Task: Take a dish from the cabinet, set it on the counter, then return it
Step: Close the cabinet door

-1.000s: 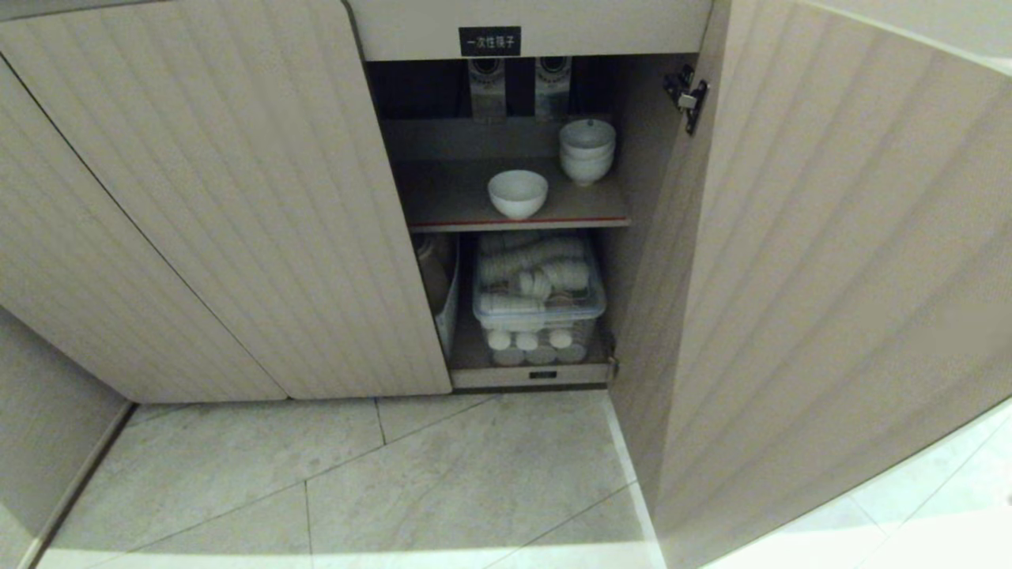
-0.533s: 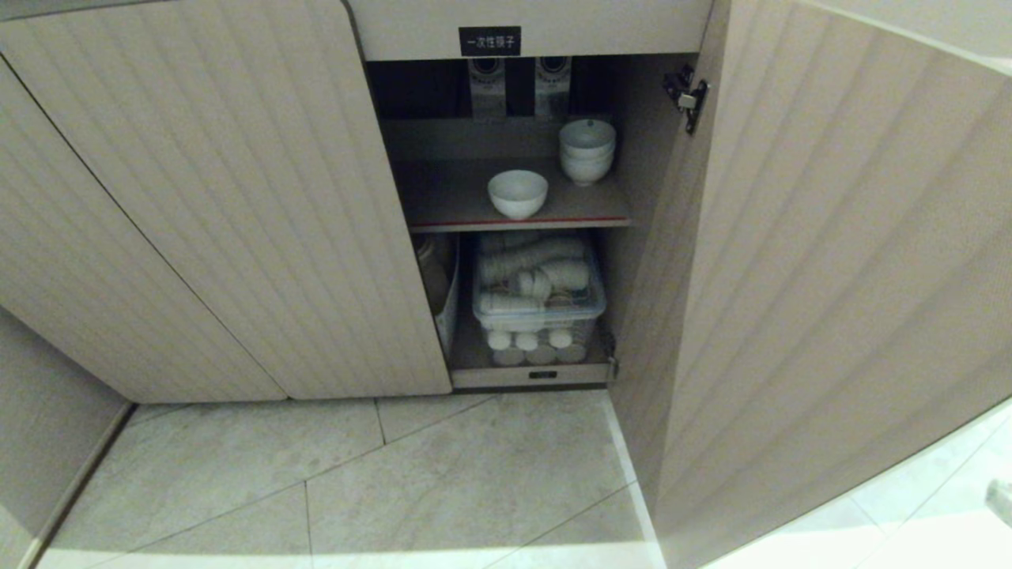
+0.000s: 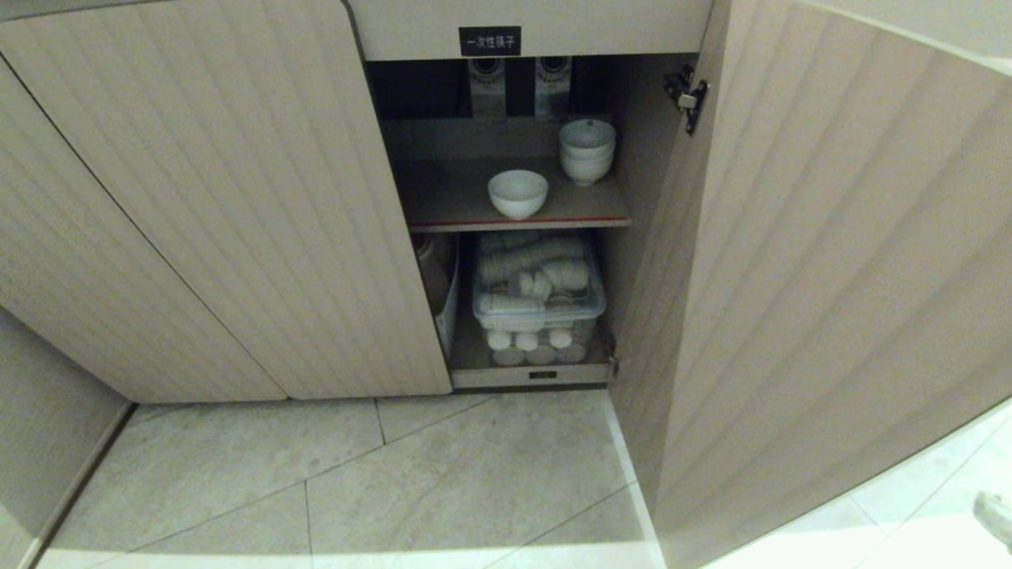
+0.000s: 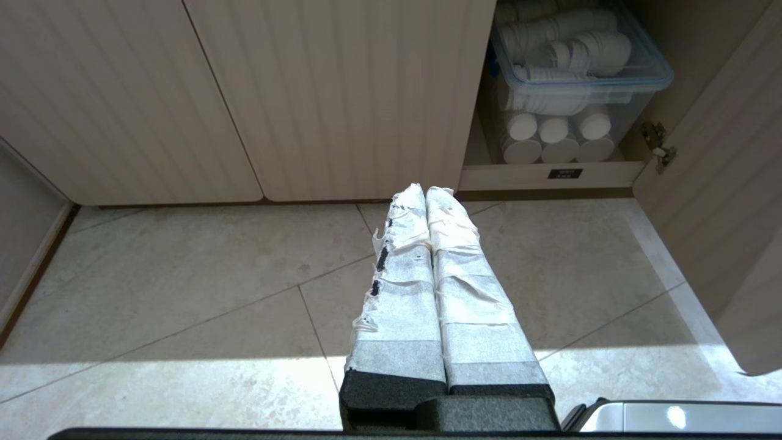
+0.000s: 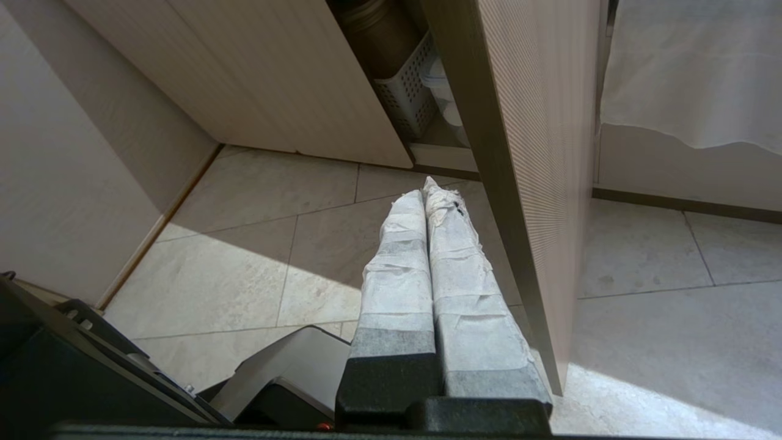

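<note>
Cabinet point(image 3: 237, 197): low, beige, ribbed doors. Left door is sitting closed; right door point(image 3: 830, 276) is standing wide open, hinge point(image 3: 686, 96) exposed at its top edge. A black label point(image 3: 489, 41) w/ white characters is showing on the panel above the opening.

Dish point(image 3: 518, 193): small white bowl, sitting upright on the brown red-edged shelf point(image 3: 451, 201), near the front edge, roughly mid-width. A stack of similar white bowls point(image 3: 587, 150) is standing behind it, toward the right rear corner, apart from the dish.

Below the shelf: a clear lidded plastic bin point(image 3: 539, 304) is holding white cups, some lying in rows on top, others w/ round bottoms facing the front. To its left, a perforated grey basket point(image 5: 406, 98) is holding a dark container.

Left gripper point(image 4: 426, 190): hanging above the tiled floor point(image 3: 395, 474) in front of the closed left door, tape-wrapped fingers pressed together, holding nothing.

Right gripper point(image 5: 424, 186): positioned low over the floor, just beside the edge of the open right door, pointing toward the cabinet base. Fingers are pressed together, gripping nothing. In the head view only a blurred sliver at the lower right edge is showing, too vague to identify.

Neither gripper is touching the dish.
</note>
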Controlling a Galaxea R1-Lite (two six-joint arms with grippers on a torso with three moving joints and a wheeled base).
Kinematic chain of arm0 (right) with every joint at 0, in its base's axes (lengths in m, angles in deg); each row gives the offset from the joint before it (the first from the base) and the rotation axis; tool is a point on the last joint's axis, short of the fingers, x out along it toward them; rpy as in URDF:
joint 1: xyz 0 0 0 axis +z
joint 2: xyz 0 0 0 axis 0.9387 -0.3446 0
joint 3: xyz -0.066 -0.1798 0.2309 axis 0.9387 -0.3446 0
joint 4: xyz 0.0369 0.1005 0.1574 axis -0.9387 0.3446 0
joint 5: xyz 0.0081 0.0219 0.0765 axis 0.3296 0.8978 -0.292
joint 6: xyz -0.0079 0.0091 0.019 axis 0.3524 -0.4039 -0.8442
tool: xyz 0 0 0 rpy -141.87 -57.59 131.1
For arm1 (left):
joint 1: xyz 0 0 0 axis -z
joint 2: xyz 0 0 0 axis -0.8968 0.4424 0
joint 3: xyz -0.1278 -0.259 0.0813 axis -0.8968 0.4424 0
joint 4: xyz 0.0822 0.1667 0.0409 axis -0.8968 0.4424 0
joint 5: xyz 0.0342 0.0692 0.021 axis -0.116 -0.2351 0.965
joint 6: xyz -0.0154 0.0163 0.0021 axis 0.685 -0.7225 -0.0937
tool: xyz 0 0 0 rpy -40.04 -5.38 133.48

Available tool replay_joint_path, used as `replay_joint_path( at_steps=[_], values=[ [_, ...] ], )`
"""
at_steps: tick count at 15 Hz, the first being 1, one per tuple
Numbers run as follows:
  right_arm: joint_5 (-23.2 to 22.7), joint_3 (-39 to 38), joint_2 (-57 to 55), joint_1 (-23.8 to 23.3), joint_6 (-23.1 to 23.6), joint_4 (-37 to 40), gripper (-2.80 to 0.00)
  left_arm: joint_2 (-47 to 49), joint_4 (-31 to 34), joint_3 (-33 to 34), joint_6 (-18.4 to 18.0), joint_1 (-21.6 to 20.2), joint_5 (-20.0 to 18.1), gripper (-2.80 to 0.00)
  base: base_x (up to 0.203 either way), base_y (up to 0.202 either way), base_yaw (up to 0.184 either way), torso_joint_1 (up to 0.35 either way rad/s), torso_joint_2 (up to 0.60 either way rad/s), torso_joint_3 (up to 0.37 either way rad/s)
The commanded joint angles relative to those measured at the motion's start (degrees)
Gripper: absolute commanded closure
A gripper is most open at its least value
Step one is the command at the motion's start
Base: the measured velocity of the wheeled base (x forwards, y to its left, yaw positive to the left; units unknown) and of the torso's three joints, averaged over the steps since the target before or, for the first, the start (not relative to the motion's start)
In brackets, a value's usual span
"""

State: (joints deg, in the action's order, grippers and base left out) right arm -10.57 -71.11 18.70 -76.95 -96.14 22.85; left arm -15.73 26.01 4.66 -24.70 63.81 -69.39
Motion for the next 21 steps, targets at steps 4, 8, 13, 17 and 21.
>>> replay_joint_path(
  at_steps=[4, 8, 13, 17, 21],
  values=[
    [0.0, 0.8, -1.8, -1.5, 0.2, -0.3, 0.0, 0.0, 0.0, 0.0, 0.0, 0.0, 0.0, 0.0, 0.0, 0.0, 0.0, 0.0, 0.0, 0.0],
    [0.0, 1.7, -3.4, -4.3, 0.8, -0.3, 0.0, 0.0, 0.0, 0.0, 0.0, 0.0, 0.0, 0.0, 0.0, 0.0, 0.0, 0.0, 0.0, 0.0],
    [-0.1, 1.7, -4.6, -4.9, 2.0, -0.4, 0.0, 0.0, 0.0, 0.0, 0.0, 0.0, 0.0, 0.0, 0.0, 0.0, 0.0, 0.0, 0.0, 0.0],
    [-1.9, 1.7, -4.8, -4.9, 2.0, -0.4, 0.0, 0.0, 0.0, 0.0, 0.0, 0.0, 0.0, 0.0, 0.0, 0.0, 0.0, 0.0, 0.0, 0.0],
    [-5.2, 1.9, -4.9, -5.7, 2.1, -0.7, 0.0, 0.0, 0.0, 0.0, 0.0, 0.0, 0.0, 0.0, 0.0, 0.0, 0.0, 0.0, 0.0, 0.0]
  ],
)
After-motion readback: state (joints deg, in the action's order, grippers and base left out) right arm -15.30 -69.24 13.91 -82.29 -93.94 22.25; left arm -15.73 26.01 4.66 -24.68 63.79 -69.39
